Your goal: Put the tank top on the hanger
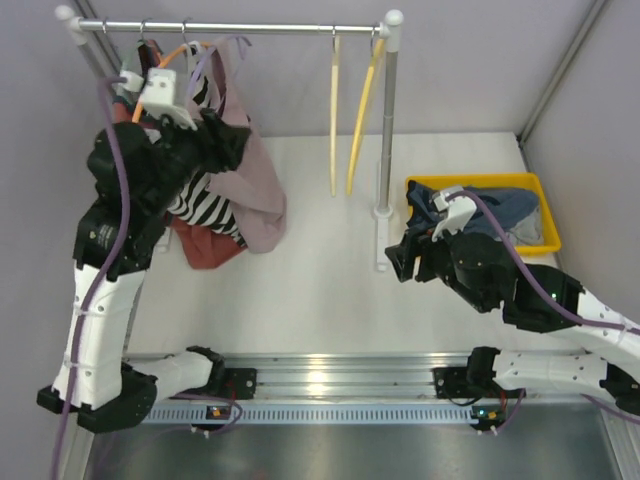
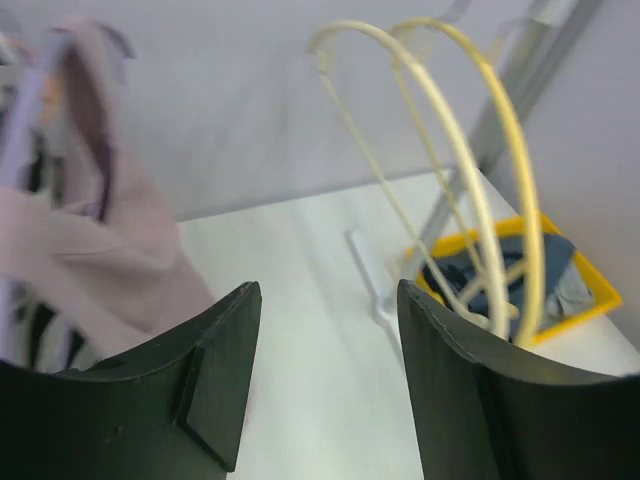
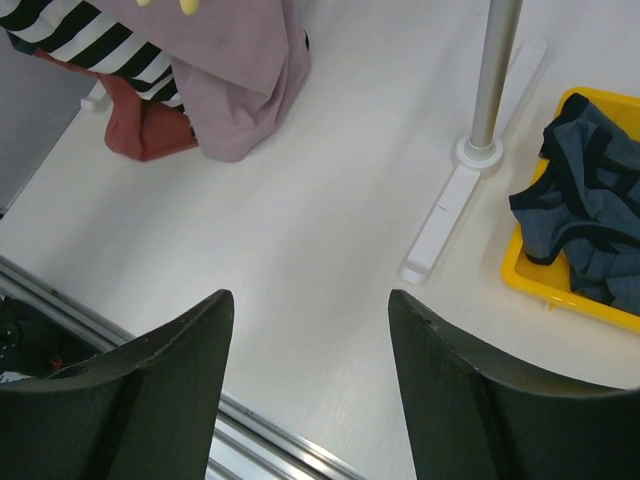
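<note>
The dusty pink tank top (image 1: 255, 170) hangs at the left end of the rail, draped over the lavender hanger (image 1: 215, 55), and its hem reaches the table. In the left wrist view the tank top (image 2: 90, 250) and the hanger (image 2: 25, 120) sit blurred at the left edge. My left gripper (image 1: 235, 140) is just beside the garment, apart from it; seen from its own wrist, the left gripper (image 2: 325, 300) is open and empty. My right gripper (image 1: 395, 262) hovers well above the table near the right rack post; its wrist view shows the right gripper (image 3: 310, 300) open over bare table, with the tank top (image 3: 240, 80) far off.
A striped top (image 1: 205, 205) and a rust-red garment (image 1: 205, 245) hang behind the tank top, by an orange hanger (image 1: 165, 60). Two pale yellow hangers (image 1: 350, 110) hang near the right rack post (image 1: 387, 130). A yellow bin (image 1: 545, 215) holds blue clothes.
</note>
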You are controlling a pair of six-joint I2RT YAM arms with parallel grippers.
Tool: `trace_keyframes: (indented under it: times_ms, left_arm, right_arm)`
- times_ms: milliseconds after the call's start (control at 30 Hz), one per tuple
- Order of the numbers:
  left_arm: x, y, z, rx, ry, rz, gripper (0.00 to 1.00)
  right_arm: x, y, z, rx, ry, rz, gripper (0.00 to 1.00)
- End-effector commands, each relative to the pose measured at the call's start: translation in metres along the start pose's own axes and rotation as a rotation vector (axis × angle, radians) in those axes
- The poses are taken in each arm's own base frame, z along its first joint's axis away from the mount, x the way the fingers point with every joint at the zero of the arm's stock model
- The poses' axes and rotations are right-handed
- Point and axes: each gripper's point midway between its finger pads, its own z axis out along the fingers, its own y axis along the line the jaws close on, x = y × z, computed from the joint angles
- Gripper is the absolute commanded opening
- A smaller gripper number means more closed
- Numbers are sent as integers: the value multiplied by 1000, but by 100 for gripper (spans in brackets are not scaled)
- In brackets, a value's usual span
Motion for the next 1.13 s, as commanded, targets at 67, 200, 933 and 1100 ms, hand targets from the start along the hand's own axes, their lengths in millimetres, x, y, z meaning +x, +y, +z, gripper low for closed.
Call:
trace_keyframes:
  times_ms: [67,200,933,1100]
  left_arm:
    - [35,-38,16,-67,-24,56,61]
    - [76,-38,5,-43,-11,-22,61]
    - [316,-115,-61,5,356,-67,55]
    - [318,-115,-64,31,363,-61,56]
  right_arm:
    - [-10,1,-1,-3,-47,31,64]
    - [-1,-5,-2,5,-41,36,66]
    - [103,-47,15,170,86,142,100]
    - [104,-54,15,214,76,165,100]
